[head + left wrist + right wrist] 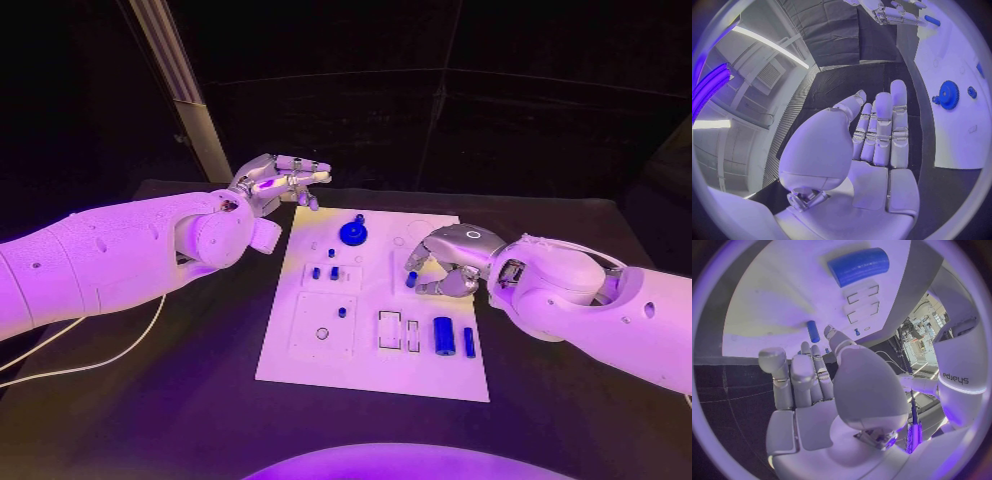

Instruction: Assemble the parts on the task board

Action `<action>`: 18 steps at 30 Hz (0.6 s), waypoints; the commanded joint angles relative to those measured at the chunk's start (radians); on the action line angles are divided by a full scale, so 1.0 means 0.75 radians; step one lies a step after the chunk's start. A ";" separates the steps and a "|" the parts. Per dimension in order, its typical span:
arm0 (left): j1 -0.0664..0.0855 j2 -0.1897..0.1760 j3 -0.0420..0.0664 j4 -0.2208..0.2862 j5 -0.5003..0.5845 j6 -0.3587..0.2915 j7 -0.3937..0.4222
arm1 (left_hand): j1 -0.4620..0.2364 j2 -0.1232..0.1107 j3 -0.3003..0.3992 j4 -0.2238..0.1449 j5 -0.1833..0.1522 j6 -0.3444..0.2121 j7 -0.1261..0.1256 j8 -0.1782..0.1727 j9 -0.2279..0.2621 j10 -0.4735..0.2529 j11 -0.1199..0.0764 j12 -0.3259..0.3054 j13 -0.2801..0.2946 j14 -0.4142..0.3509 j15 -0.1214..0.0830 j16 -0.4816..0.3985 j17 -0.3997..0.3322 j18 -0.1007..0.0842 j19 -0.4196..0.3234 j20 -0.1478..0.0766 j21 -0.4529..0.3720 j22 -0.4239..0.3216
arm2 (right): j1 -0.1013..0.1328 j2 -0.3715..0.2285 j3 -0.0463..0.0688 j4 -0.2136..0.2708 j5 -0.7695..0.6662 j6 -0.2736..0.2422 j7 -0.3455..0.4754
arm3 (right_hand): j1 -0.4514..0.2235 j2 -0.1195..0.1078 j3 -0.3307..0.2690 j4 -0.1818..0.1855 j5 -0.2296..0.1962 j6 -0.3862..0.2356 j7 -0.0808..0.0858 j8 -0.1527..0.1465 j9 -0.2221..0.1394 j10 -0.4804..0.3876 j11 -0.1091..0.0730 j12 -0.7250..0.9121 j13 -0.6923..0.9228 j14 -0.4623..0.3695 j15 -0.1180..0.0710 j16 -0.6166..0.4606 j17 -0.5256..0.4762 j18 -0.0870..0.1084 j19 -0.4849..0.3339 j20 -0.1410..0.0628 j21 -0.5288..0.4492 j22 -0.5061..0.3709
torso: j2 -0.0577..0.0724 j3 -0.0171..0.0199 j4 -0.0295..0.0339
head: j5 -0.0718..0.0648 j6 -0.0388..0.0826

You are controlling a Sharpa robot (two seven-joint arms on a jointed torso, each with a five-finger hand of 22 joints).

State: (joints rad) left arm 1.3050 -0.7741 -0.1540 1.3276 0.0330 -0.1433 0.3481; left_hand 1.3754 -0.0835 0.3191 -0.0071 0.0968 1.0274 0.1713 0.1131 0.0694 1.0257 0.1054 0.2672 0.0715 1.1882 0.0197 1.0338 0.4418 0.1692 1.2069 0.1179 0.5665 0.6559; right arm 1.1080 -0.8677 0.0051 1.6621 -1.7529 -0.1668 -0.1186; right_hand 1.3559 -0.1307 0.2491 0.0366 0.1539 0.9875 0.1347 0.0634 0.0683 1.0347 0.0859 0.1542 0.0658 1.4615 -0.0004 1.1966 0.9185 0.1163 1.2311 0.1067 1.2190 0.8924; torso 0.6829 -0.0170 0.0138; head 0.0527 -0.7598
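a white task board (296, 355) is lying in the middle of a black table (173, 420), seen from above. the left hand (278, 182) is hovering just off the board's far left corner, its fingers straight and close together, holding nothing; in the left wrist view its palm (848, 165) is lying flat and released. the right hand (444, 265) is hanging over the board's right side, fingers curled downward near a small blue pin (411, 280), and i cannot tell whether it is grasping that pin or only touching it. a blue gear (353, 234) is sitting near the board's far edge. two small blue pegs (325, 272) are standing side by side left of centre. a thick blue cylinder (444, 335) and a thin blue rod (469, 341) are lying side by side near the board's right edge.
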 commanded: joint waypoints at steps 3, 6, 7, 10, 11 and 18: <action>0.002 0.002 0.001 -0.001 0.005 0.019 0.001 | 0.004 -0.001 0.010 0.000 -0.001 0.005 0.000 0.007 -0.002 -0.002 0.004 0.004 -0.002 -0.007 0.002 -0.008 -0.002 0.017 -0.007 0.000 -0.008 -0.001 | 0.003 0.012 0.001 -0.011 -0.036 0.106 -0.022 | 0.024 0.026 -0.002 -0.002 0.003 0.023 0.001 0.009 0.002 0.038 0.001 0.015 -0.001 0.016 0.001 0.018 0.019 0.013 0.025 0.002 0.015 0.026 | 0.000 -0.0003 0.0007 | 0.001 -0.001; 0.002 0.002 0.001 -0.001 0.005 0.019 0.001 | 0.004 -0.001 0.010 0.000 -0.001 0.005 0.000 0.007 -0.002 -0.002 0.004 0.004 -0.002 -0.007 0.002 -0.008 -0.002 0.017 -0.007 0.000 -0.008 -0.001 | 0.003 0.022 0.001 -0.019 -0.036 0.107 -0.018 | 0.043 0.050 0.020 -0.005 -0.015 0.040 0.003 0.011 0.003 0.061 0.000 0.017 -0.003 0.021 0.000 0.033 0.038 0.009 0.039 0.002 0.029 0.050 | 0.001 0.0002 0.0003 | 0.001 -0.002; 0.002 0.002 0.001 -0.001 0.005 0.019 0.001 | 0.004 -0.001 0.010 0.000 -0.001 0.005 0.000 0.007 -0.002 -0.002 0.004 0.004 -0.002 -0.007 0.002 -0.008 -0.002 0.017 -0.007 0.000 -0.008 -0.001 | 0.003 0.025 0.001 -0.021 -0.036 0.108 -0.016 | 0.045 0.055 0.025 -0.004 -0.020 0.044 0.003 0.012 0.003 0.067 -0.001 0.016 -0.003 0.022 0.000 0.036 0.043 0.008 0.042 0.002 0.033 0.056 | 0.001 0.0002 0.0003 | 0.001 -0.002; 0.002 0.002 0.001 -0.002 0.005 0.020 0.001 | 0.004 -0.001 0.010 0.000 -0.001 0.005 0.000 0.007 -0.002 -0.002 0.004 0.004 -0.002 -0.007 0.002 -0.008 -0.002 0.017 -0.007 0.000 -0.008 -0.001 | 0.003 0.035 0.001 -0.028 -0.037 0.106 -0.013 | 0.048 0.066 0.040 0.001 -0.028 0.053 0.004 0.012 0.003 0.084 -0.003 0.014 -0.003 0.024 -0.002 0.045 0.052 0.007 0.048 0.001 0.040 0.067 | 0.000 0.0009 0.0001 | 0.003 -0.004; 0.002 0.002 0.001 -0.002 0.005 0.020 0.001 | 0.004 -0.001 0.010 0.000 -0.001 0.005 0.000 0.007 -0.002 -0.002 0.004 0.004 -0.002 -0.007 0.002 -0.008 -0.002 0.017 -0.007 0.000 -0.008 -0.001 | 0.003 0.038 0.001 -0.030 -0.037 0.105 -0.013 | 0.049 0.069 0.046 0.002 -0.034 0.055 0.003 0.011 0.002 0.089 -0.004 0.012 -0.004 0.024 -0.002 0.047 0.054 0.006 0.049 0.000 0.042 0.069 | 0.001 0.0011 0.0000 | 0.003 -0.004; 0.002 0.002 0.001 -0.006 0.005 0.020 0.000 | 0.003 -0.001 0.010 0.000 -0.001 0.005 0.000 0.008 -0.002 -0.002 0.004 0.005 -0.002 -0.008 0.002 -0.008 -0.003 0.017 -0.007 0.000 -0.008 -0.002 | 0.002 0.055 0.001 -0.047 -0.037 0.082 -0.018 | 0.072 0.100 0.113 0.004 -0.110 0.085 0.002 0.012 0.004 0.138 -0.012 -0.001 -0.003 0.028 -0.009 0.066 0.074 0.001 0.065 -0.006 0.062 0.101 | 0.001 0.0005 -0.0014 | 0.003 -0.004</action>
State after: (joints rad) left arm 1.3049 -0.7733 -0.1542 1.3233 0.0330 -0.1410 0.3459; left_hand 1.3754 -0.0835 0.3191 -0.0071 0.0968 1.0273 0.1713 0.1131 0.0694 1.0257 0.1054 0.2672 0.0707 1.1882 0.0197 1.0338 0.4405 0.1692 1.2069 0.1179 0.5665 0.6561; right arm 1.1083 -0.8277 0.0049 1.6281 -1.7714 -0.1048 -0.1287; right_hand 1.4124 -0.0633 0.3295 0.0396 0.0766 1.0473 0.1364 0.0689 0.0696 1.1341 0.0764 0.1573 0.0631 1.4650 -0.0038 1.2409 0.9726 0.1164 1.2713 0.1031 1.2624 0.9664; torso 0.6833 -0.0164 0.0138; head 0.0550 -0.7632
